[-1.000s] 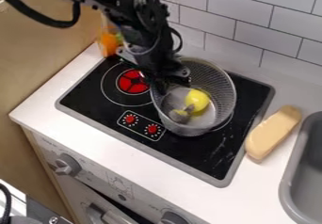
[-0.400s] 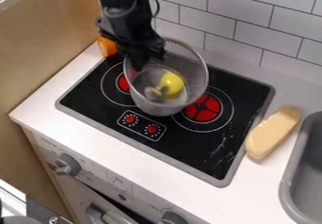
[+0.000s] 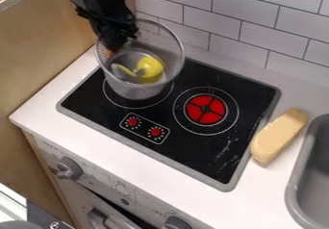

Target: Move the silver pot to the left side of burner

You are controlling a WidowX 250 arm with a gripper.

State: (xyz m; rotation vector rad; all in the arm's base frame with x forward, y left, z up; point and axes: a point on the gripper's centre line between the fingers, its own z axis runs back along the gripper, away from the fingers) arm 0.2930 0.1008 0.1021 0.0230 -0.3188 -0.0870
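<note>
At L burner [image 3: 114, 98], pot [image 3: 135, 86] mouth-up, axis approx. vert.

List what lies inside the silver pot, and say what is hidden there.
Inside the silver pot lie a rounded yellow object and, beside it, a smaller greyish piece. They cover part of the pot's floor, so what is beneath cannot be seen.

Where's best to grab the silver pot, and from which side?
Pot: pinch the upper-left rim from above, where the claw is now. The upright mesh wall looks thin enough to pinch, while the open mouth looks too wide to span. That spot should also stay clear of the yellow thing inside.
</note>
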